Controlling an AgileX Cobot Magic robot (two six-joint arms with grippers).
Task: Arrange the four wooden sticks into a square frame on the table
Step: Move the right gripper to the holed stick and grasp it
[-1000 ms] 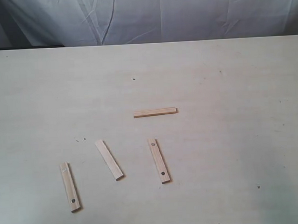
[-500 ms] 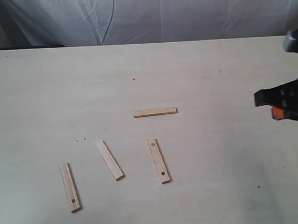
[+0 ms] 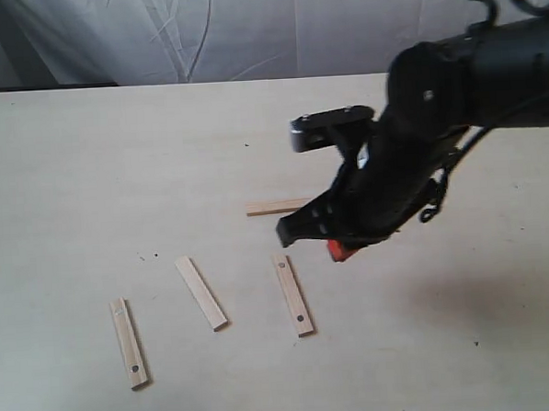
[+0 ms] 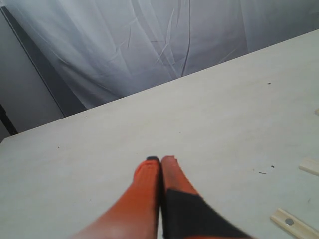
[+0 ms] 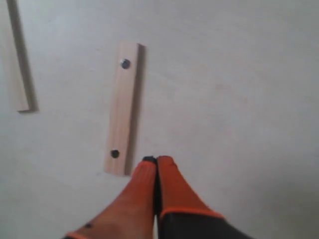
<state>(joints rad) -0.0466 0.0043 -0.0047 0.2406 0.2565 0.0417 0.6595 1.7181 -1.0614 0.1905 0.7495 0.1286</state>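
Note:
Four wooden sticks lie apart on the table. A holed stick lies front left, with a plain stick beside it. A second holed stick lies near the middle. Behind it lies a plain stick with its right end hidden by the right arm. My right gripper hovers shut and empty just right of the middle holed stick's far end. In the right wrist view the gripper sits beside one end of that holed stick, with a plain stick further off. My left gripper is shut and empty over bare table.
A white draped cloth hangs behind the table's far edge. The black right arm stretches in from the upper right above the table. In the left wrist view, a holed stick and the end of another stick show at the edge.
The right arm has swept in from the right edge toward the middle and now covers the right end of the far plain stick. The sticks have not moved.

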